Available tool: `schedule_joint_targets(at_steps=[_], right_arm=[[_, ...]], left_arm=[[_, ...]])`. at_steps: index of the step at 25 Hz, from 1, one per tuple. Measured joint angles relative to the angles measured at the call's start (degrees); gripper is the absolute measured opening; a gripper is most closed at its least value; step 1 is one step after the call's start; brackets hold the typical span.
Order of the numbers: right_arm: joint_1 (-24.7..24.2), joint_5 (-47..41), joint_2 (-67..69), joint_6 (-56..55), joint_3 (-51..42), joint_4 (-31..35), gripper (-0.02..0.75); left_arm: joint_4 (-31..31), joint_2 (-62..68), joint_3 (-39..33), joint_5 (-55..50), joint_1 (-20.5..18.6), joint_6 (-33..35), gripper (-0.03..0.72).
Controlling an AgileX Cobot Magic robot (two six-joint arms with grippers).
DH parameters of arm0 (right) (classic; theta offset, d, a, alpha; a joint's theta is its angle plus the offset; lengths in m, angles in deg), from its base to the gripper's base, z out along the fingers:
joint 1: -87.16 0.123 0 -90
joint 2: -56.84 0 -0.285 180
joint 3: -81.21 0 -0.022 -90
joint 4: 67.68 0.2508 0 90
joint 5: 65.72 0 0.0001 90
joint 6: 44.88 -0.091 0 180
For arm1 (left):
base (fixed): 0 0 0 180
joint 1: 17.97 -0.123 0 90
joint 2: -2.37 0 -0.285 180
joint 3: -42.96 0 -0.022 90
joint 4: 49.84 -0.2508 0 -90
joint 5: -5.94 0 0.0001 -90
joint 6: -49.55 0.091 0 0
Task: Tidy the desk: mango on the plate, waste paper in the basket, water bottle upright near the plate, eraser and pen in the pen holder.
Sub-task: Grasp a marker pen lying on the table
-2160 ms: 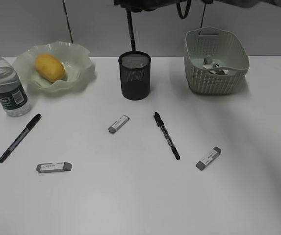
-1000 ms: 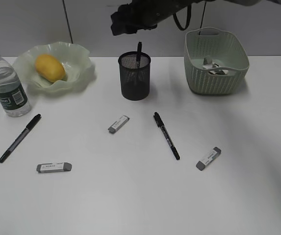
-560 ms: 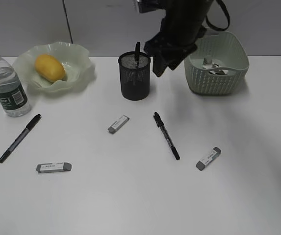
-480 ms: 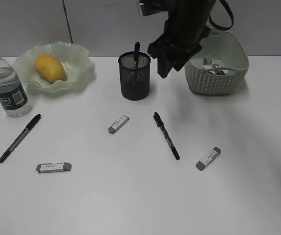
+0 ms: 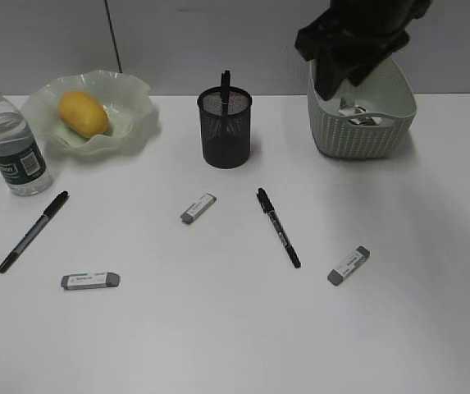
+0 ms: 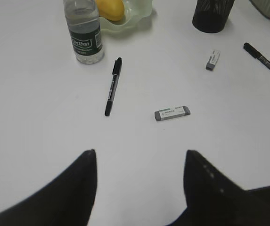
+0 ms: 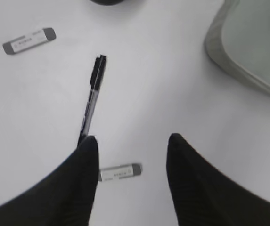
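The plain white flat desk [image 5: 218,328] met a grey wall. Both grippers' fingers stood apart, empty. A black marker pen [image 7: 91,99] lay beyond the right gripper [image 7: 131,162]; the left gripper [image 6: 139,181] was partly cropped.

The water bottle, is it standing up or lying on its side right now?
Upright. The water bottle stands on its base on the desk with its cap on top, just beside the plate.

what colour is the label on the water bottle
Dark green with white print, on the water bottle; clearest in the left wrist view.
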Motion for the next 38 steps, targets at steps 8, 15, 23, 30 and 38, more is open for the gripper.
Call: schedule_joint_targets(at_steps=[8, 15, 23, 30, 38], right_arm=[[0.0, -0.11, -22.9, -2.8, -26.05, -0.98, 0.386], [0.0, -0.27, -45.57, -5.23, -43.07, -0.87, 0.389], [0.0, -0.39, -68.54, -8.08, -52.56, -0.87, 0.517], [0.0, -0.29, -84.18, -9.03, -61.52, -0.87, 0.527], [0.0, 2.49, -95.97, -10.65, -69.83, -0.87, 0.529]], left_arm=[[0.18, 0.0, 0.0, 0.0, 0.0, 0.0, 0.445], [0.81, 0.0, 0.0, 0.03, 0.0, 0.0, 0.445], [0.83, 0.0, 0.0, 0.03, 0.0, 0.0, 0.445], [0.89, 0.0, 0.0, 0.03, 0.0, 0.0, 0.445], [0.89, 0.96, 0.0, 0.13, 0.0, 0.0, 0.445]])
